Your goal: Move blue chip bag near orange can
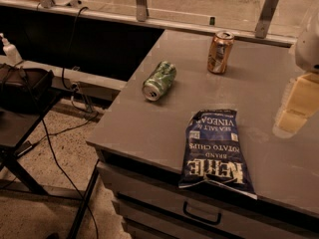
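Note:
The blue chip bag lies flat on the grey table near its front edge, its lower end slightly over the edge. The orange can stands upright near the table's back edge, well beyond the bag. My gripper hangs at the right edge of the view, above the table, to the right of the bag and apart from it. It is pale yellow under a white arm part and holds nothing that I can see.
A green patterned can lies on its side at the table's left, between bag and orange can. A railing runs behind the table. A drawer handle shows below. A dark stand and cables are at the left.

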Controlling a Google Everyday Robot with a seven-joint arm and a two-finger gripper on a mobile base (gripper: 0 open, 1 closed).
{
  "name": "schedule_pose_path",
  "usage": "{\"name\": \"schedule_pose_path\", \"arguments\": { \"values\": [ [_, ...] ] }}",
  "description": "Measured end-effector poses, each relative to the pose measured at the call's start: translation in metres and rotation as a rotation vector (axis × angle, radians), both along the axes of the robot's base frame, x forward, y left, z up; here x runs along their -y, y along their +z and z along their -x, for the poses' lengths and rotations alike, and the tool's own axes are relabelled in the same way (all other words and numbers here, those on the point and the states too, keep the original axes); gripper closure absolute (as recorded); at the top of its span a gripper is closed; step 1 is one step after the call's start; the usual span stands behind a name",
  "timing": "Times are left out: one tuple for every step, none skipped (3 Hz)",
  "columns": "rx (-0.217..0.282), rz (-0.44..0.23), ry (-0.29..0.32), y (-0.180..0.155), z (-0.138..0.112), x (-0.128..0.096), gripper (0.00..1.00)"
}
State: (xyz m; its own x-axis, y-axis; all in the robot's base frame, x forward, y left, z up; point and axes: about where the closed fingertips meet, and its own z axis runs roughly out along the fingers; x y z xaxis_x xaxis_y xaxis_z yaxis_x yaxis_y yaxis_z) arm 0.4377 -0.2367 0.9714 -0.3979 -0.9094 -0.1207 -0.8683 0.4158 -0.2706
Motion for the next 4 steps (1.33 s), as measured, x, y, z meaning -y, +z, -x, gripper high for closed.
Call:
{"name": "schedule_pose_path", "arguments": {
  "values": [
    [0.0, 0.0, 0.0, 0.0, 0.0, 0.0, 0.0],
    [-0.013, -0.021, 0.063, -0.013, 0.001, -0.016, 0.0],
    [-0.042, -0.092, 0.125, -0.042, 0.006, -0.035, 0.0],
    [-0.081, -0.183, 0.169, -0.075, 0.007, -0.061, 0.0]
  ]
}}
